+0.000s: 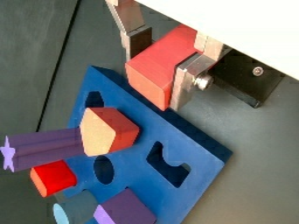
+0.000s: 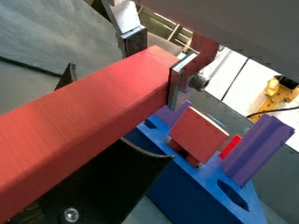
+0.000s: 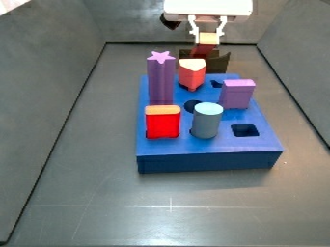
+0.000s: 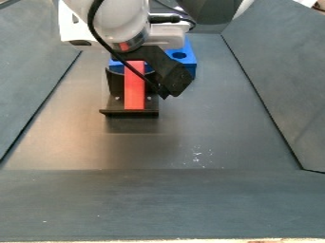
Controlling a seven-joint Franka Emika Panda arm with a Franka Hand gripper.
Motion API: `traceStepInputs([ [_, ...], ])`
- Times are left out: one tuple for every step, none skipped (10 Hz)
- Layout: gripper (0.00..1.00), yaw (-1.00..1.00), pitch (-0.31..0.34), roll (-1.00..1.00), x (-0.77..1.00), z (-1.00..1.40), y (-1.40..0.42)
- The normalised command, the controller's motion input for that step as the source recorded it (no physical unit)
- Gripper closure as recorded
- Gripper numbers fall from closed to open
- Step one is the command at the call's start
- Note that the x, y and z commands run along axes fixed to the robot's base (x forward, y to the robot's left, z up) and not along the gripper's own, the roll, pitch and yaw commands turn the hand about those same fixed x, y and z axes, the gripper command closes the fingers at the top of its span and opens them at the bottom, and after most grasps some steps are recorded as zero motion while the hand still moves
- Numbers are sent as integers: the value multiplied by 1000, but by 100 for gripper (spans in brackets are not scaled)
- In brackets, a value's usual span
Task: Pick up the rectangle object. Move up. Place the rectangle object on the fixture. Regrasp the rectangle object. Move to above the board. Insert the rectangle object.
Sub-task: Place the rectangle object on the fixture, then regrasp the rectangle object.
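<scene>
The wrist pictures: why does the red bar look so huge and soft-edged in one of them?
In a wrist view the red rectangular bar, shut in the pincer, runs toward the lens, so its near end balloons and blurs. In a side view it looks slim and sharp over the fixture; bright glare fills that wrist view's window corner.

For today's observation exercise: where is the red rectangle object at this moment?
The red rectangle object is clamped between the gripper fingers. In a side view it stands over the fixture, just beyond the blue board's far edge.
</scene>
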Motion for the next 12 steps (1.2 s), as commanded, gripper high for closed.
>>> traceStepInputs([
  [0, 0, 0, 0, 0, 0, 0],
  [0, 47, -16, 32, 0, 1000, 0],
  [0, 56, -14, 39, -4, 1000, 4],
  [0, 59, 7, 47, -25, 1000, 6],
  [0, 59, 27, 49, -32, 1000, 3],
  [0, 49, 65, 46, -30, 1000, 6],
  [0, 35, 92, 40, -28, 902, 8],
  [0, 12, 111, 37, -21, 654, 13],
  [0, -7, 115, 35, -23, 459, 11],
  [0, -19, 115, 36, -22, 332, 13],
  [0, 8, 82, 1000, 168, 655, -760],
  [0, 7, 80, 1000, 176, 574, -749],
])
